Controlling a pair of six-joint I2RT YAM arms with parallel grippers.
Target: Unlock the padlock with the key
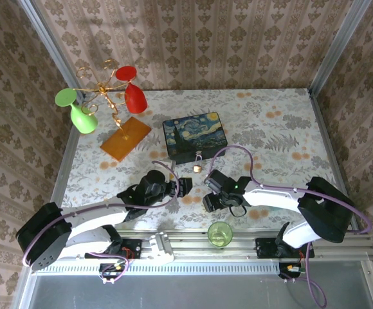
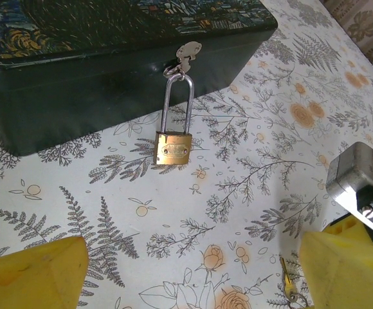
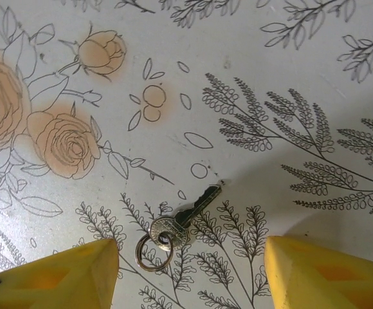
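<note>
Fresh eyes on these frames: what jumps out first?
The painted box sits mid-table, with the brass padlock hooked through its clasp, shackle shut. The key lies flat on the flowered cloth, between the jaws of the open right gripper. At the far left, a red glass and a green glass stand out.

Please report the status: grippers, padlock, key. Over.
Left gripper open, facing padlock hooked on box clasp. Right gripper open, straddling key flat on tablecloth. Nothing blocking key.
</note>
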